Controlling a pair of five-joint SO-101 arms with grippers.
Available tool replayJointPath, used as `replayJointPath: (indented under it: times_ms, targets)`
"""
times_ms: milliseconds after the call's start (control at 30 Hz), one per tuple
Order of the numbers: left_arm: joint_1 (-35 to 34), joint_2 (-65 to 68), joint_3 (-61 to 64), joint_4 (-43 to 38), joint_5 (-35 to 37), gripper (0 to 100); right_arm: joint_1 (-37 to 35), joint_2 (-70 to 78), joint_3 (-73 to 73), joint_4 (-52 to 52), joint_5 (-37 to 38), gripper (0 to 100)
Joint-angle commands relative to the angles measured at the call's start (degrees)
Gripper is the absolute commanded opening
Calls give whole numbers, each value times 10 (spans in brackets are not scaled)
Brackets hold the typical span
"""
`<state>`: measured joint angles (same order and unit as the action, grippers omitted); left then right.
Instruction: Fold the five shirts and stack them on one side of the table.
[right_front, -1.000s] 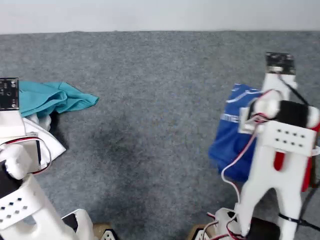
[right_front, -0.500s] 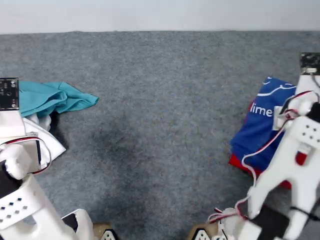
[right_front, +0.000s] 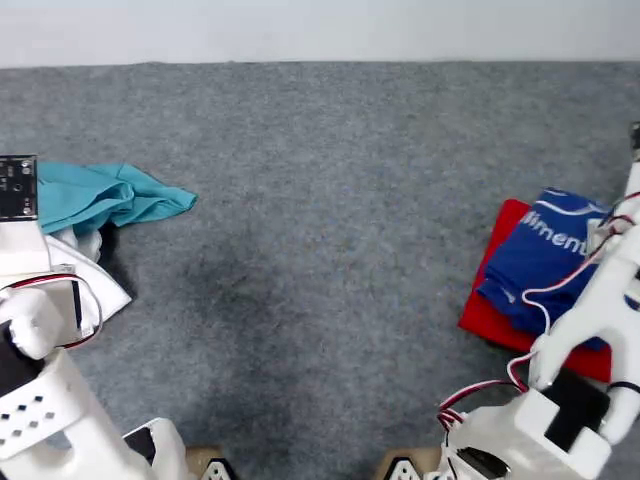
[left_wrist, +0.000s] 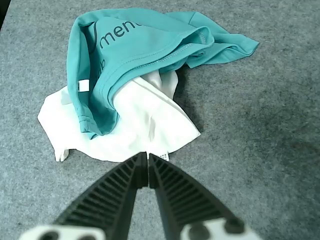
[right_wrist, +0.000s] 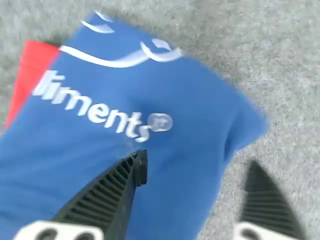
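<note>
The blue shirt (right_front: 540, 265) lies askew on the red shirt (right_front: 492, 300) at the table's 4 o'clock. The right gripper (right_wrist: 198, 162) hangs over it, jaws wide; a finger snagging the cloth could open the fold or slide the pile. At 9 o'clock the teal shirt (left_wrist: 135, 45) overlaps the white shirt (left_wrist: 135, 125). The left gripper (left_wrist: 148, 162) sits beside them, jaws pressed together on nothing; a grab there may lift both.

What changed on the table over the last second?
The right arm swung to its right, carrying the blue shirt along; it now lies on the red shirt, with the right gripper open above it. The left arm, teal shirt and white shirt stayed put.
</note>
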<state>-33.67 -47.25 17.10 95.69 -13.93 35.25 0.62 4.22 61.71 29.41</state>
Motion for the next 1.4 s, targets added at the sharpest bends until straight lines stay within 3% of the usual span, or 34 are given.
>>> replayJointPath:
  times_ms: [0,133,300,367,500,833,1033,1167,1367]
  targets:
    - [4,-6,-7,-9,-8,15,-15,-5,-79,78,-21,359]
    - [4,-7,-7,-6,-8,15,-46,-3,-112,168,-22,273]
    - [4,-7,-7,-5,-8,15,-76,28,-85,145,-18,0]
    - [4,-8,-7,-5,-7,15,-78,51,-77,135,-19,47]
    - [4,-8,-7,3,-7,15,-68,81,-76,135,-19,9]
    - [4,-8,-7,3,-7,15,-34,88,-55,290,-18,9]
    - [4,-8,-7,0,-7,15,-48,75,-7,313,-18,9]
    - [4,-8,-7,-1,-7,15,-39,29,-62,346,-18,9]
    - [5,-7,-7,-2,-7,15,-9,-22,-135,308,-17,9]
